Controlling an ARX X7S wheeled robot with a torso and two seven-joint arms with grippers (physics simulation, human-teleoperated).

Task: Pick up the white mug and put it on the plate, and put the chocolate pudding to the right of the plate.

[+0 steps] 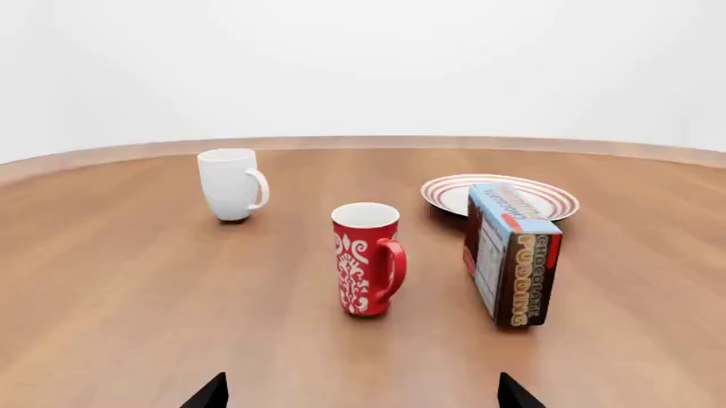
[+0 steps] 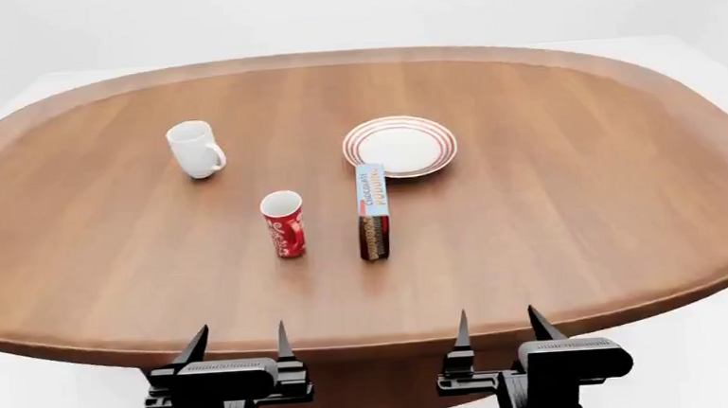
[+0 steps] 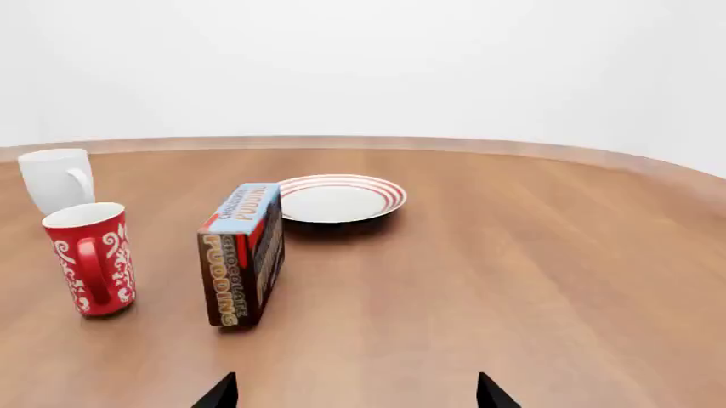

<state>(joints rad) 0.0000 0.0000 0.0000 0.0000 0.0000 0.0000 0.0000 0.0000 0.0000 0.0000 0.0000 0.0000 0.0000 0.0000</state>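
While nothing is gripped yet, the risks run so:
Surface point(image 2: 567, 210): glossy oval wood in a blank white room; a nudged thing could slide.
Plate point(image 2: 400, 146): far centre, bare; chocolate pudding point(image 2: 372, 211) stands on edge just before it, likely to tip if pinched high.
White mug point(image 2: 195, 149): far left, upright; red cup point(image 2: 283, 224) nearer, easily grabbed by mistake.
Left gripper point(image 2: 237, 343), right gripper point(image 2: 497, 325): both spread wide at the near edge, empty.
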